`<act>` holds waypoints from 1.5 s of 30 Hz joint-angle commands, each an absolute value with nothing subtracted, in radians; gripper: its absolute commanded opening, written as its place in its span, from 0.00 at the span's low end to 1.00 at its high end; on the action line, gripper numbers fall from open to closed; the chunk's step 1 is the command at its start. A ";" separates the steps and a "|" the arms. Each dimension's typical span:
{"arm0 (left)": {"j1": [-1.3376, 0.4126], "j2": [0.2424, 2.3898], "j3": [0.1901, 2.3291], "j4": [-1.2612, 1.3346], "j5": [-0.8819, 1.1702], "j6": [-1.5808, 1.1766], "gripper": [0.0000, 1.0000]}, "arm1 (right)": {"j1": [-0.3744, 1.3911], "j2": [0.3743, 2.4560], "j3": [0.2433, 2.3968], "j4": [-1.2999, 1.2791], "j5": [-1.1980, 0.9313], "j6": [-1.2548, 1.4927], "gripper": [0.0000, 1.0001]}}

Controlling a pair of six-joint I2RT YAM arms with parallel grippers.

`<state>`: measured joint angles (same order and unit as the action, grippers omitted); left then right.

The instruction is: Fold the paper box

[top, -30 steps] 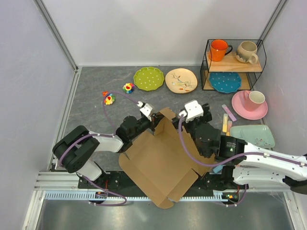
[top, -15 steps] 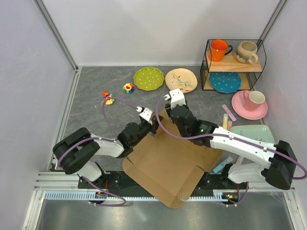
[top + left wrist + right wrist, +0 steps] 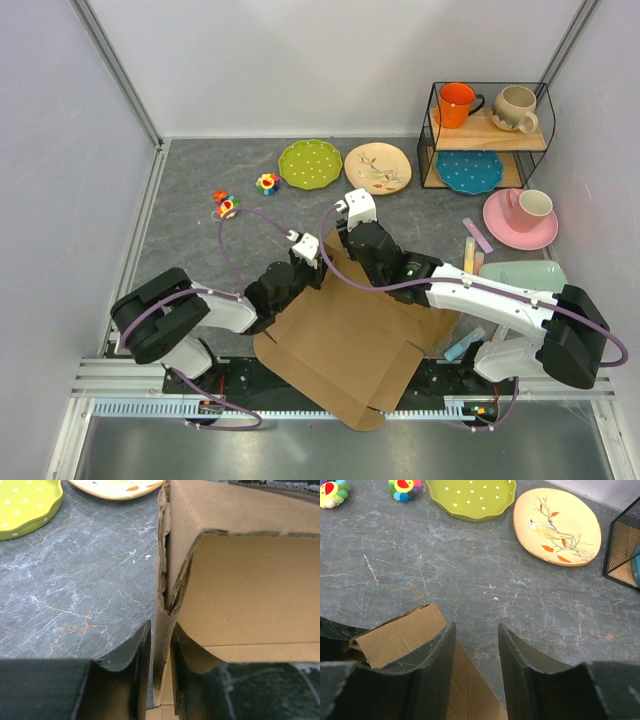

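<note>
The paper box (image 3: 345, 340) lies mostly flat at the near middle of the table (image 3: 190, 210), with only its far flap (image 3: 235, 595) lifted (no walls formed yet). Left gripper (image 3: 160, 645) pinches that flap's edge; right gripper (image 3: 476, 640) hovers spread, empty — most folding remains.

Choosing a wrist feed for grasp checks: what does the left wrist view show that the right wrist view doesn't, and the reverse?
Only the left wrist view: the left tool shut on an upright flap of the paper box.
Only the right wrist view: the right tool open, with cardboard and table showing between its fingers, plus flower toys and a corner of the wire rack.
Both: cardboard of the box, the green dotted plate and the cream plate.
</note>
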<state>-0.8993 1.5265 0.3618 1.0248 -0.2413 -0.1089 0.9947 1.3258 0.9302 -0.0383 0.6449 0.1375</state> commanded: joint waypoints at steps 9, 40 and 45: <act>-0.902 1.462 0.380 1.065 -0.296 -0.124 0.38 | 0.994 1.355 0.862 -0.075 0.589 0.155 0.46; -0.907 1.591 0.523 0.836 -0.523 -0.118 0.02 | 0.994 1.293 0.917 -0.164 0.638 0.176 0.56; -0.907 1.459 0.534 0.530 -0.656 -0.242 0.02 | 0.989 1.204 1.029 -0.235 0.790 0.205 0.86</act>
